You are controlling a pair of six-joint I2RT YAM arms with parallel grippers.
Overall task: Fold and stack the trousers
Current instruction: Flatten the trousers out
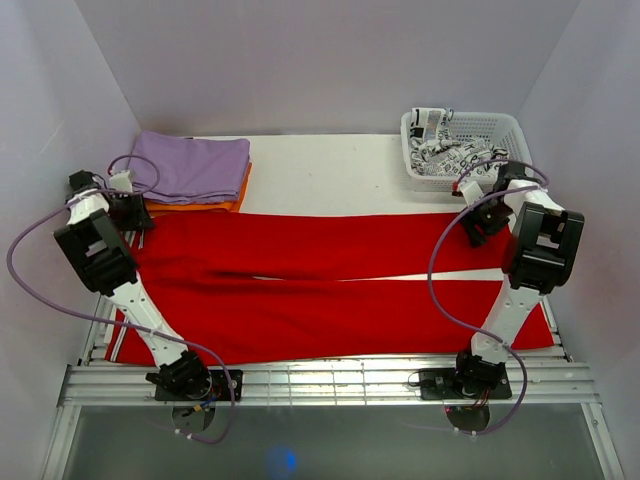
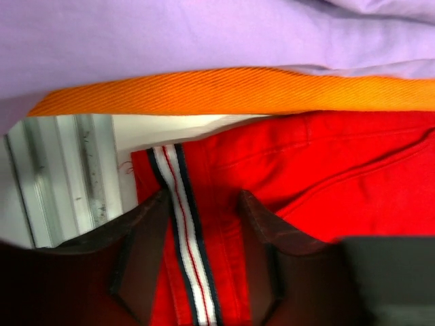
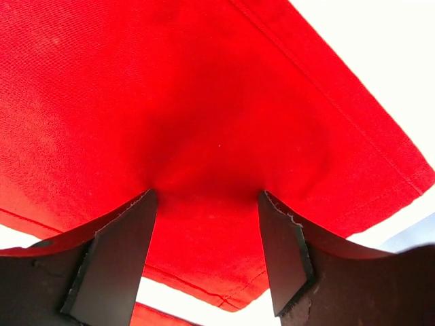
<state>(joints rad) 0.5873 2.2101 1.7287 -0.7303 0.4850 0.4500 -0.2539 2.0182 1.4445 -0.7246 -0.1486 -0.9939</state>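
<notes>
Across the white table [image 1: 320, 170] the trousers [image 1: 330, 290] lie flat, waist left and hems right, with the left gripper [image 2: 204, 204] angled down over the striped waistband [image 2: 178, 204], fingers apart astride it, and the right gripper [image 3: 207, 200] lowered onto the far leg [image 1: 380, 250] near its hem, jaws wide.

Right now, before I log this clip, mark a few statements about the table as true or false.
1. The trousers lie spread out unfolded, legs side by side. True.
2. The lilac cloth lies under the orange cloth. False: the lilac one is on top.
3. The white basket holds a black-and-white patterned cloth. True.
4. The left gripper is shut. False: its fingers stand apart, either side of the striped band on the trousers.
5. The right gripper hangs over the basket. False: it is over the end of a red leg, fingers apart.
</notes>
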